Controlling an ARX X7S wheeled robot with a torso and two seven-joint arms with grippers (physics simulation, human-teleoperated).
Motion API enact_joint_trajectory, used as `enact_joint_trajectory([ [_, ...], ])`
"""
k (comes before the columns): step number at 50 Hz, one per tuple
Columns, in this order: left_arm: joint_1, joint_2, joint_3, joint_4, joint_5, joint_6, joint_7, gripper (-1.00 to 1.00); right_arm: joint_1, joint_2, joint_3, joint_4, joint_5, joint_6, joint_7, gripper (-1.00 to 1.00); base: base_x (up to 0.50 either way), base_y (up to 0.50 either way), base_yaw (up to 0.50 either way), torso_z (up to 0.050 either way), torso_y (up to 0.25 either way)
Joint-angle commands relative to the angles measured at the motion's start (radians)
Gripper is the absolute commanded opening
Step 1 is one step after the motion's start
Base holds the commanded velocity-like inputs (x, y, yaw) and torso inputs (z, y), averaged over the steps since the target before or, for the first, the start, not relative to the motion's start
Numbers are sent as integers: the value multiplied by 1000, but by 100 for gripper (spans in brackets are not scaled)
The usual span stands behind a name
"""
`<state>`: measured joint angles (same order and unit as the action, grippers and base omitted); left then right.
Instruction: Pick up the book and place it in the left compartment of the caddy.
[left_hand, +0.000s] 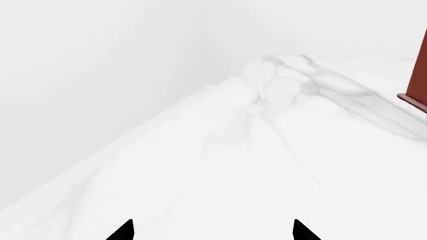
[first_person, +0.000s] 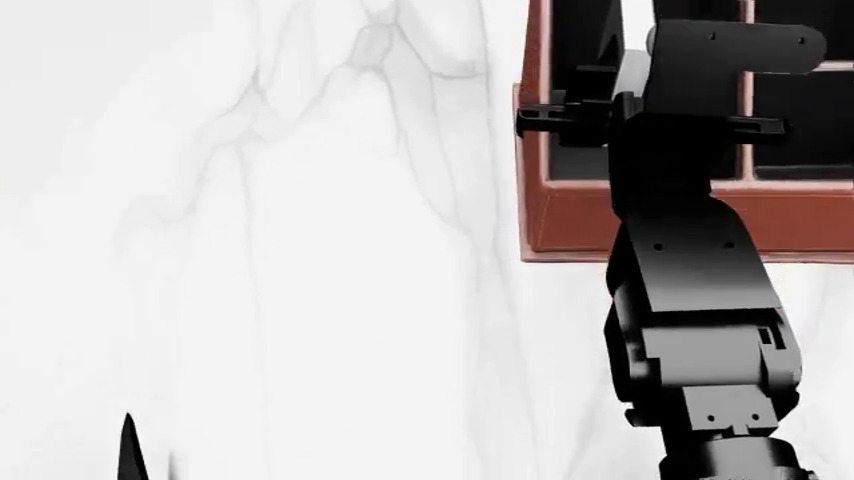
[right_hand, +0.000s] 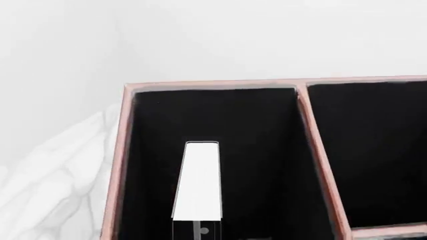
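Black-cover book (right_hand: 197, 180), white page edge up, hanging on end inside the left compartment (right_hand: 253, 150) of the caddy (first_person: 627, 215), near the middle of the slot and clear of both long walls in the right wrist view. Being pinched at its upper end, by all appearance, by the right gripper (first_person: 654, 122); fingers hidden there, so the grip being judged from the book's upright pose alone. Right arm reaching over the caddy's near wall in the head view, gripper poised above the left slot.

Left gripper (left_hand: 212, 231) idling low over the marble table (left_hand: 220, 160), fingertips spread apart, nothing between them, caddy edge only just in its view.

Step in hand, as judged: lowering and releasing. Keeping the book vertical and parallel to the brown rim (right_hand: 117, 165); sinking further before letting go, to avoid a drop or a topple against the divider (right_hand: 319, 160); opening only slightly, then lifting straight up, clear of the walls.
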<state>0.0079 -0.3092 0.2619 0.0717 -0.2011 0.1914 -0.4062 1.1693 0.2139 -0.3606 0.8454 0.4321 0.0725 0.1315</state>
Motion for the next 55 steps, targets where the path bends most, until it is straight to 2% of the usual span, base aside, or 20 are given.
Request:
enact_joint_trajectory([
  [1, 1, -3, 2, 3, -10, 5, 2, 100, 18, -6, 10, 4, -37, -22, -7, -100, 0, 0, 0, 0, -203],
  [13, -6, -3, -5, 7, -48, -19, 3, 100, 67, -36, 8, 150, -48, -94, -38, -100, 0, 0, 0, 0, 0],
  [21, -4, -7, -4, 17, -60, -27, 4, 100, 171, -95, 18, 461, -70, -243, -100, -100, 0, 0, 0, 0, 2],
  [46, 10, -15, -1, 31, -72, -23, 1, 100, 147, -115, 245, 463, -307, -231, -86, -100, 0, 0, 0, 0, 2],
  [47, 10, -15, -1, 31, -73, -23, 0, 100, 146, -116, 248, 463, -316, -233, -80, 100, 0, 0, 0, 0, 0],
  [55, 10, -16, 0, 34, -75, -23, -2, 100, 139, -117, 259, 462, -374, -364, -31, 100, 0, 0, 0, 0, 0],
])
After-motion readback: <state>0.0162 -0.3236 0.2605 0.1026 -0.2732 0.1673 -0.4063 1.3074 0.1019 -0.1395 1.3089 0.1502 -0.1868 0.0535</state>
